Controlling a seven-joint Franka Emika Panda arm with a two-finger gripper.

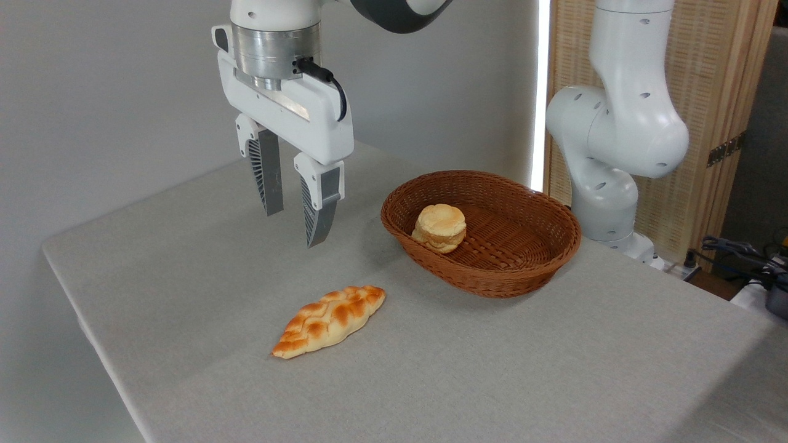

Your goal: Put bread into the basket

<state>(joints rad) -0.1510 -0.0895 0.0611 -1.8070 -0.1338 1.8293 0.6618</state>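
Note:
The bread (330, 320), a braided golden-orange loaf with pointed ends, lies flat on the grey table, slanting from lower left to upper right. The brown woven basket (517, 271) stands to its upper right, apart from the loaf. My gripper (294, 229) hangs in the air above and slightly behind the loaf, left of the basket. Its two ribbed fingers (269, 178) point down and stand open with nothing between them.
A small round pale bun (439, 228) rests inside the basket near its left wall. The arm's white base (606, 203) rises at the table's back right. The table's left edge (92, 332) runs well to the left of the loaf. A wooden screen stands behind the base.

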